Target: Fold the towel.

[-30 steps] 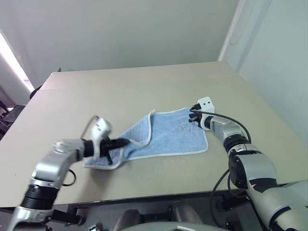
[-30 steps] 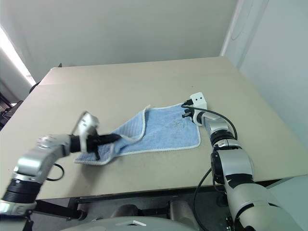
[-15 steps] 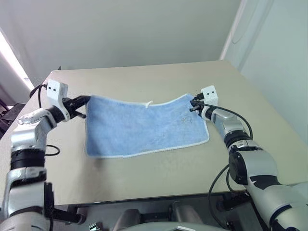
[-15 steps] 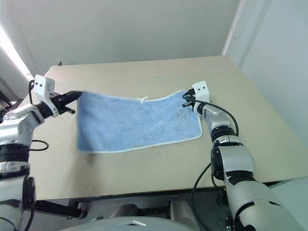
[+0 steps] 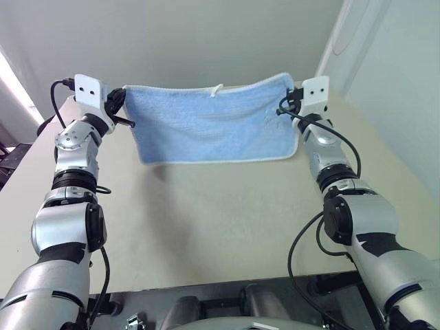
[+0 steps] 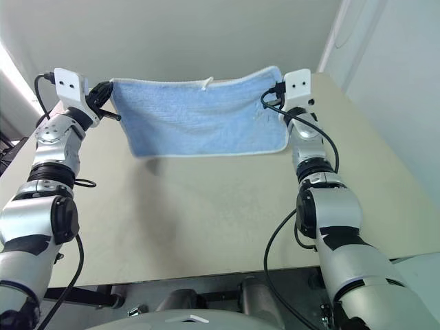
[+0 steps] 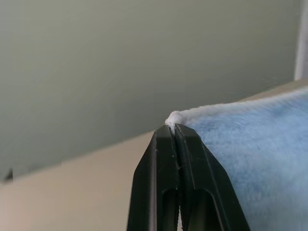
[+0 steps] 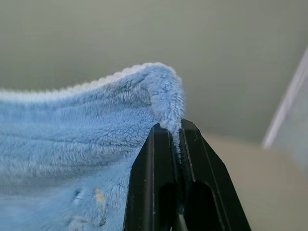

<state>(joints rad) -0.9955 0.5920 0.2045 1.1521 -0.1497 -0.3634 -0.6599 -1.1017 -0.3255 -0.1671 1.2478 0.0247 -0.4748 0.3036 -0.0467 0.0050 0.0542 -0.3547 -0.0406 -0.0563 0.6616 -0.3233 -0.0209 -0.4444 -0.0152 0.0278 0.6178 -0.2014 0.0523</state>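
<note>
Soft, even light — glare streaks the left edge; the wrist views' backgrounds blur — faint shadow under the towel [image 5: 213,124].

I see the towel [image 5: 213,124] in light blue, edged all round with white stitching — a tiny white tag [image 5: 218,89] stands at its top edge. The fluffy blue pile carries a small yellowish speck [image 8: 98,195]. The table [image 5: 227,227] is plain beige. My gripper fingers [image 7: 166,192] are black — the wrist housings white.
</note>
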